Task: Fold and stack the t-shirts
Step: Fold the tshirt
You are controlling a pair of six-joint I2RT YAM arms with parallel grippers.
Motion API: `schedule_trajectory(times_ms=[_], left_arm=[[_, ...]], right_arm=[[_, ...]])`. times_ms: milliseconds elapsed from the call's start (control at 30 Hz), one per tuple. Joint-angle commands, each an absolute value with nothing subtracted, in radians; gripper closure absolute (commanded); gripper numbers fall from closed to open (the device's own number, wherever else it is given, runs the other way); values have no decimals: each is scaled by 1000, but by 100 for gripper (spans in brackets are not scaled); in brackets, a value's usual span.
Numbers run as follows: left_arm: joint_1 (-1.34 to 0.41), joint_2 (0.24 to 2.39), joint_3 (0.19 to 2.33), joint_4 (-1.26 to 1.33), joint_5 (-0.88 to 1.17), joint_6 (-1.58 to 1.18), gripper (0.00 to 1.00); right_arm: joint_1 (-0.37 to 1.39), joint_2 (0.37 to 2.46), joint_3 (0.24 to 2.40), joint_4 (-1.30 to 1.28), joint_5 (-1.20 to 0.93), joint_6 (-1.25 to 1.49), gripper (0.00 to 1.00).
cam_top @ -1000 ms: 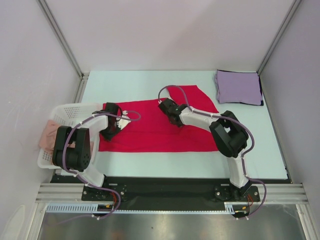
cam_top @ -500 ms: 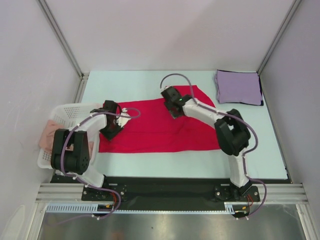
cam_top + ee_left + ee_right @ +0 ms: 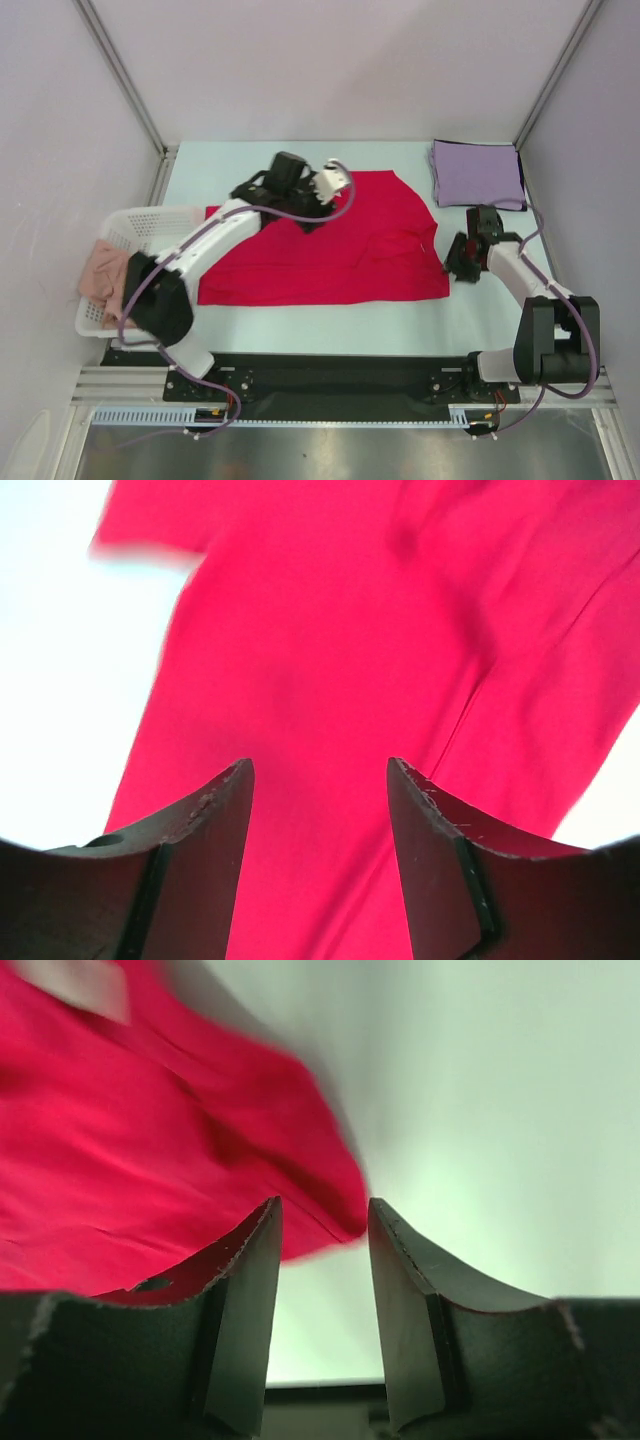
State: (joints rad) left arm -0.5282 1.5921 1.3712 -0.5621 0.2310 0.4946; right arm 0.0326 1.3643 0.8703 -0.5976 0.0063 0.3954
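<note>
1. The red t-shirt (image 3: 330, 255) lies spread in a wide band across the middle of the table (image 3: 300, 322), with creases toward its right end.
2. The lavender t-shirt (image 3: 478, 175) sits folded square at the far right corner, only slightly apart from the red one.
3. The left gripper (image 3: 320, 775) hangs over the far part of the red shirt. Its wrist view shows the jaws apart and holding nothing, with only red cloth beneath them. In the top view the arm hides this.
4. The right gripper (image 3: 322, 1215) is at the shirt's right edge, jaws parted and empty over a red corner and bare table. That view is blurred, so contact with the cloth is unclear.
5. Only the top view shows the white mesh basket (image 3: 135, 225) at the table's left edge, which holds a pinkish cloth (image 3: 100, 270).
</note>
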Motion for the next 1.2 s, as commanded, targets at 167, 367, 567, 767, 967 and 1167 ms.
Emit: schedule_trajectory(times_ms=[167,367,567,767,967,1167], left_arm=[[-747,2038,1695,-449,293,335,34],[-781,2229,1922,-483,310,258,38],[-782,2286,1904,-499,310,258,50],[-782,2249,1815,-480,311,287,85],[-779,2229,1792,-445,273,308,100],[-758,2214,1809,-407,245,273,100]], right_arm=[[-41,1252,695,-612,-98,520,54],[-49,1275,634,-581,-110,554,54],[-51,1292,623,-572,-87,551,55],[-61,1298,612,-548,-71,551,78],[-77,1313,614,-538,-84,545,94],[-103,1273,606,-557,-87,549,98]])
